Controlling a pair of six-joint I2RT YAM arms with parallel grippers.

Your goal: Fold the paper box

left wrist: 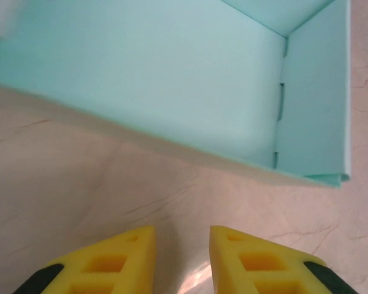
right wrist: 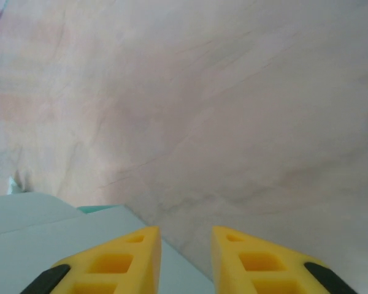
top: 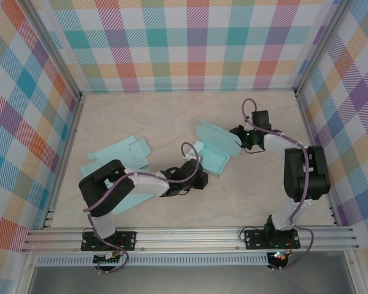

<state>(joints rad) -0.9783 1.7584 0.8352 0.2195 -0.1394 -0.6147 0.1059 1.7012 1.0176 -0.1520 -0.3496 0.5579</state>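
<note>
The teal paper box (top: 213, 152) stands partly folded at mid-table, with a rounded flap (top: 218, 136) lifted on its far side. My left gripper (top: 197, 164) sits just in front of the box's near left wall. In the left wrist view the box's inside (left wrist: 172, 79) lies ahead of my left gripper (left wrist: 183, 236), whose yellow fingers stand apart over bare table. My right gripper (top: 237, 133) is at the flap's right end. In the right wrist view my right gripper (right wrist: 185, 236) is open, with the teal flap (right wrist: 49, 239) lying under its left finger.
Flat teal sheets lie at the left, one (top: 119, 153) beyond the left arm and one (top: 127, 199) under it. Plaid walls and metal posts (top: 64, 104) close in the table on three sides. The aluminium rail (top: 190, 236) runs along the near edge.
</note>
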